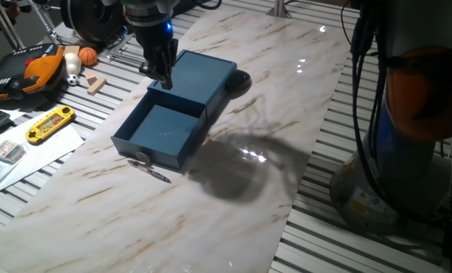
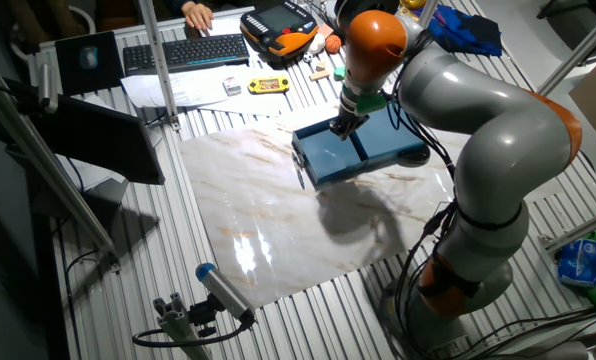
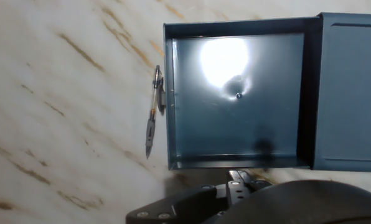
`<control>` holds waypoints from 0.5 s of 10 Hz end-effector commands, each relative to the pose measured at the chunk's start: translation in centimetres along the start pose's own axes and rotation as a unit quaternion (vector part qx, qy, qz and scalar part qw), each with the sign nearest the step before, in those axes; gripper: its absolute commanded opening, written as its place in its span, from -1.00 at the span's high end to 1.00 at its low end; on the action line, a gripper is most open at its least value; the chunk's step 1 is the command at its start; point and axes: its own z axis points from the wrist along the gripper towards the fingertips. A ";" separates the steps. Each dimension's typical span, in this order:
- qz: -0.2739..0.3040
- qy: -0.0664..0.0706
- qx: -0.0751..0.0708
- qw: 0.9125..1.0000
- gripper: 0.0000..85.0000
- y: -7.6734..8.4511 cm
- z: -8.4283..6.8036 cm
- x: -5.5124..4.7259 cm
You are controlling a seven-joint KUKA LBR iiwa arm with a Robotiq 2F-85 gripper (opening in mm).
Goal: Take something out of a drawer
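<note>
The gripper (image 1: 164, 74) hangs just above the back of the open drawer (image 1: 159, 131), near where it meets the blue box (image 1: 205, 75). Its fingers are closed and hold nothing that shows. The drawer is pulled out of the box and light shines on its floor. The thin grey stick (image 3: 152, 119) lies on the marble table (image 1: 271, 106), outside the drawer. It rests along the drawer's front, right by the little knob (image 3: 162, 99). Farther off, a yellow game (image 1: 49, 124) sits on white paper.
</note>
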 end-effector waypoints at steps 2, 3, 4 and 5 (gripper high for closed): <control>-0.004 0.004 0.005 1.000 1.00 0.1 0.0 -0.1; -0.007 0.007 0.006 1.000 1.00 0.2 -0.1 -0.1; -0.009 0.007 0.006 1.000 1.00 0.2 -0.1 0.0; -0.009 0.007 0.006 1.000 1.00 0.2 -0.1 0.0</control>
